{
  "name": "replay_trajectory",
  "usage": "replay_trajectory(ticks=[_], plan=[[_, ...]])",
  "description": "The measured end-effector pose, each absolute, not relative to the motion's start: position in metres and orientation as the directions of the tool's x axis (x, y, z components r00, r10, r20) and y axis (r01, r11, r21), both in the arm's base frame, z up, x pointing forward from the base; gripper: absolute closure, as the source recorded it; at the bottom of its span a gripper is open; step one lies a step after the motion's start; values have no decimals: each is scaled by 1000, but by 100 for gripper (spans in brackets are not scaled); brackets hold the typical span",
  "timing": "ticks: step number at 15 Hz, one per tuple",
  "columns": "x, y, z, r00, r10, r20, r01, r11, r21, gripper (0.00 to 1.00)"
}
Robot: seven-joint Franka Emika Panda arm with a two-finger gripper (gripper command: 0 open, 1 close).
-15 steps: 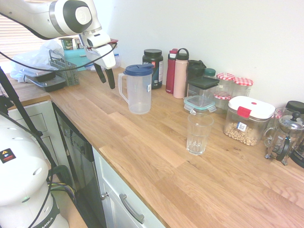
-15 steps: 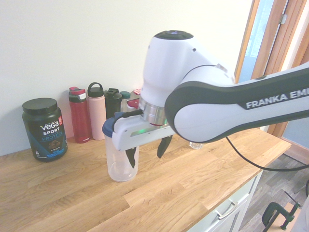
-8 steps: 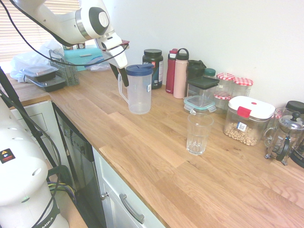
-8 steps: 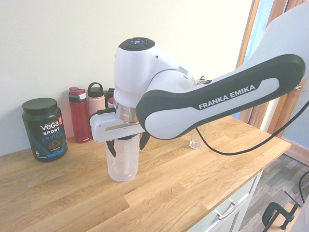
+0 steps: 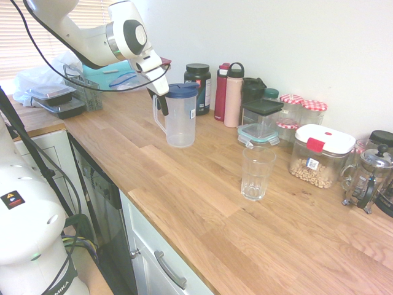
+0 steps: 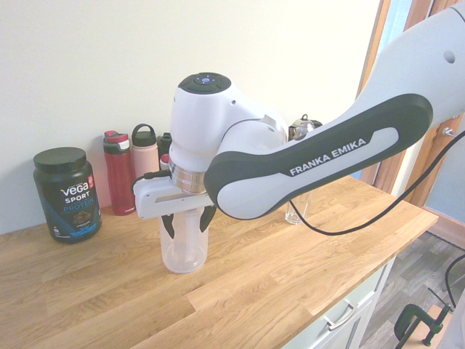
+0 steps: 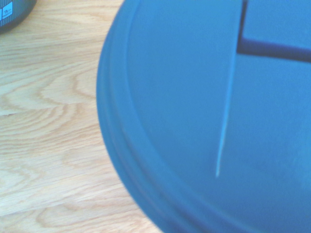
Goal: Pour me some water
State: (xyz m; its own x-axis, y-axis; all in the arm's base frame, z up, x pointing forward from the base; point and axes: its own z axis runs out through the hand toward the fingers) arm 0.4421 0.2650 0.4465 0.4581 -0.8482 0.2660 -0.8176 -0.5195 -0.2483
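Second exterior view: gripper (image 6: pixel 186 220) with dark fingers (image 6: pixel 168 225) spread on either side of the clear plastic pitcher's handle, not visibly pinching it. Pitcher cylindrical, with a smooth blue lid (image 7: pixel 209 111), standing on the oak-grain countertop (image 5: pixel 202 203). A ribbed empty glass (image 5: pixel 256 173) stands well apart, before a plain white wall (image 5: pixel 276 37).
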Motion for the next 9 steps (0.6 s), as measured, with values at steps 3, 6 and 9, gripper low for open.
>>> replay_trajectory(ticks=[3, 6, 9], plan=[[441, 267, 446, 462, -847, 265, -815, -523, -250, 100], [442, 265, 447, 457, -850, 262, -817, -518, -252, 100], [444, 262, 447, 453, -853, 261, -820, -513, -253, 100]])
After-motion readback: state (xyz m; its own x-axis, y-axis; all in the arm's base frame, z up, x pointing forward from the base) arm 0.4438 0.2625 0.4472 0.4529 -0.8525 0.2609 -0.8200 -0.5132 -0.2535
